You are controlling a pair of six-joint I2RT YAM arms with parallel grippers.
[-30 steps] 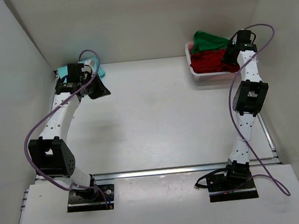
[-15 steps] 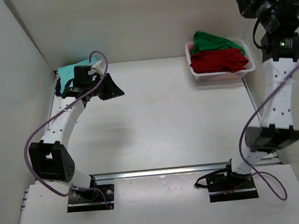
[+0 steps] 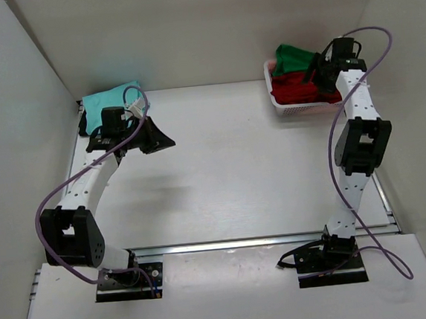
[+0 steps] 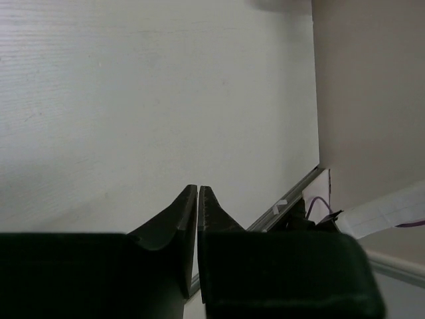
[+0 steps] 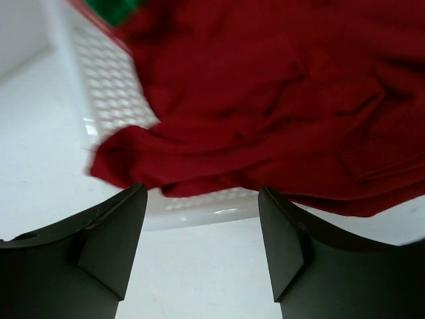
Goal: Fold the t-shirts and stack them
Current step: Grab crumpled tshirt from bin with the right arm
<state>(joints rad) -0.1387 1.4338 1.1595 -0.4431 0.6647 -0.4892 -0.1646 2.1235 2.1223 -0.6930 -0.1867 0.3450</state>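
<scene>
Basket (image 3: 298,109) sits at the far right corner of the tabletop (image 3: 236,172). It's white plastic lattice with two shirts piled in it: bright green t-shirt (image 3: 297,56) toward the back, dark red t-shirt (image 3: 300,88) in front of it, spilling over the near rim. Right gripper (image 5: 201,191) is over the right part of the basket, jaws spread wide, nothing between them. From its wrist camera the dark red cloth fills the space just ahead of the fingertips, one fold hangs down over the lattice wall, and there's a sliver of green at the top edge. Can't tell whether the fingers touch the cloth. Light teal t-shirt (image 3: 110,97) lies bunched in the far left corner, up against the back wall. Left gripper (image 4: 198,189) hangs near the left edge, just inboard of the teal shirt and apart from it, pointing out over bare tabletop. Its fingers are pressed together with only a hairline slit, pinching nothing. Purple cable (image 3: 59,188) loops along the left arm, and a matching one runs along the right.
</scene>
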